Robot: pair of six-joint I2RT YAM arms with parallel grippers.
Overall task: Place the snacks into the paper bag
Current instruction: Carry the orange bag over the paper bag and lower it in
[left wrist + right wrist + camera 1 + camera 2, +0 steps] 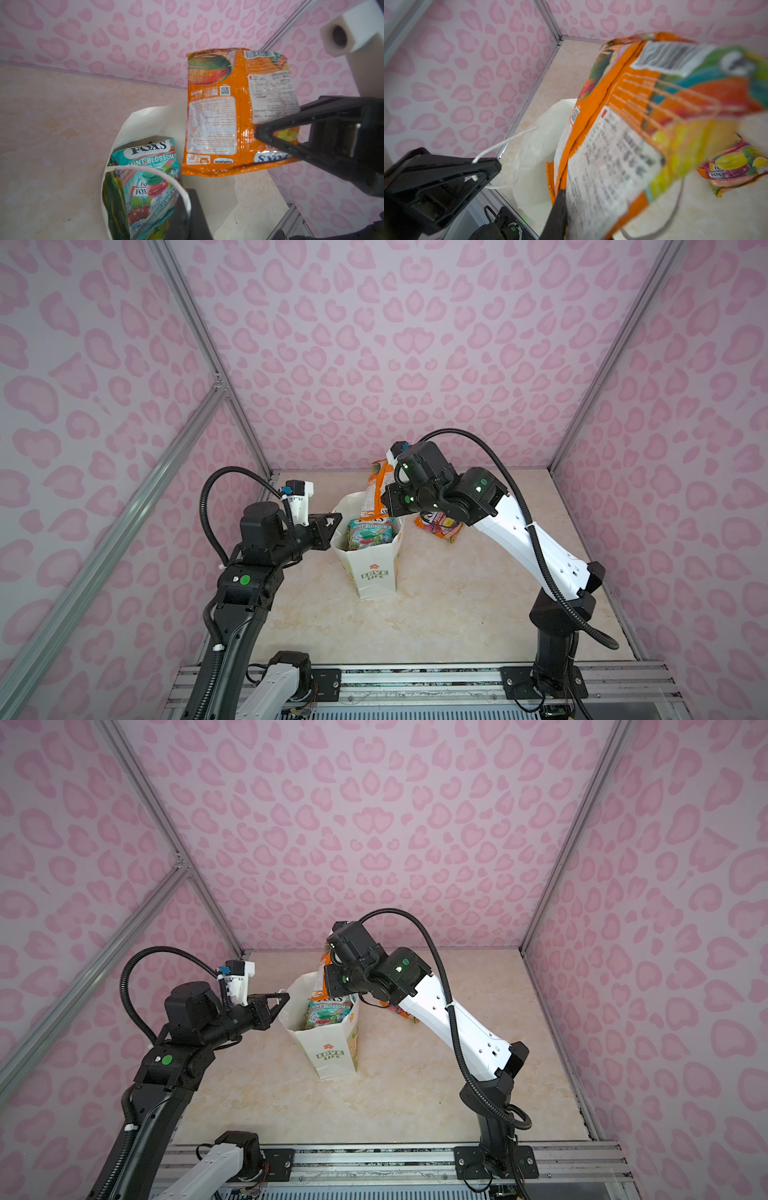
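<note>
The white paper bag (pixel 376 572) (pixel 334 1052) stands upright mid-table with its mouth wide. Inside it stand a teal snack pouch (pixel 370 533) (pixel 145 178) and green-yellow pouches (pixel 113 193). My left gripper (pixel 338 516) (pixel 286 996) (pixel 188 207) is shut on the bag's twisted handle (pixel 145 169) (pixel 508 139) at the left rim. My right gripper (pixel 388 506) (pixel 261 133) (pixel 564 199) is shut on an orange pouch (pixel 376 493) (pixel 322 973) (pixel 612 145), which hangs over the bag's far rim. Another multicoloured pouch (pixel 440 526) (pixel 735 166) lies on the table under the right arm.
Pink patterned walls (pixel 415 344) close in the table on three sides, with metal frame posts (pixel 199 335) at the corners. The arm bases sit on a rail (pixel 415 676) along the front edge. Bare marble tabletop (pixel 436 614) lies in front of the bag.
</note>
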